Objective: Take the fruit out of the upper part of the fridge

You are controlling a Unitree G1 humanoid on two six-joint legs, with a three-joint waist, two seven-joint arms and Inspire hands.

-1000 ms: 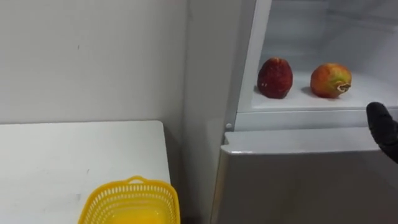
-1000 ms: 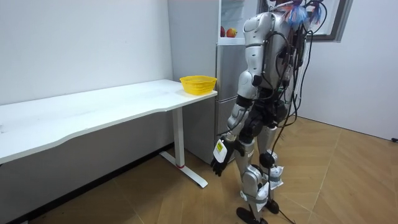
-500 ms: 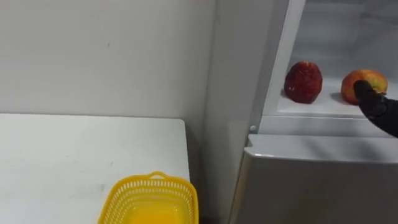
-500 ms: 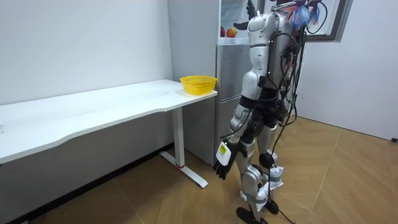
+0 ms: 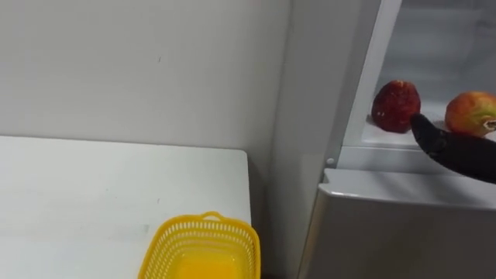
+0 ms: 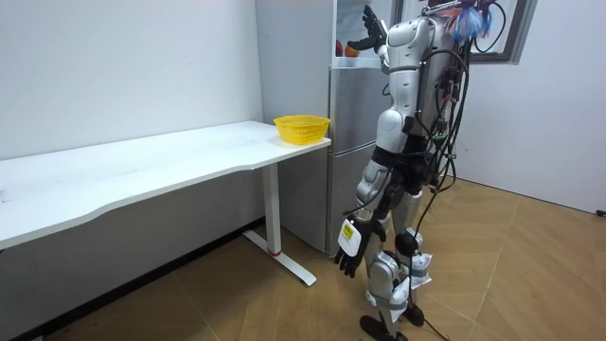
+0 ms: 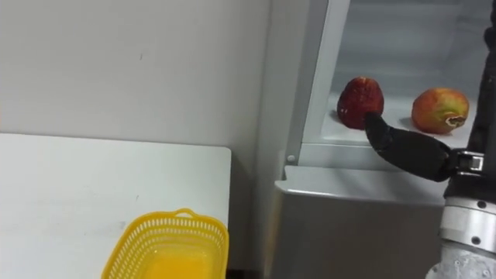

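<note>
On the upper fridge shelf, behind the open door, you have two fruits lying side by side and apart: a dark red fruit nearer the fridge's left edge and an orange-red fruit to its right. Neither is lifted, so nothing is retrieved yet.

Your robot stands close in front of the fridge with its right arm raised to the compartment. The right hand reaches in from the right with fingers stretched out, grasping nothing. Its tip lies low beside the dark red fruit; you cannot tell whether it touches. The left hand hangs by the thigh, fingers relaxed and empty.

By my reading, the task is at the reach: closing on a fruit, lifting it out and setting it down are all left to do.

Just left of the fridge, a white table carries a yellow mesh basket at its near corner. As far as its inside shows, the basket holds nothing; its near end is cut off.
</note>
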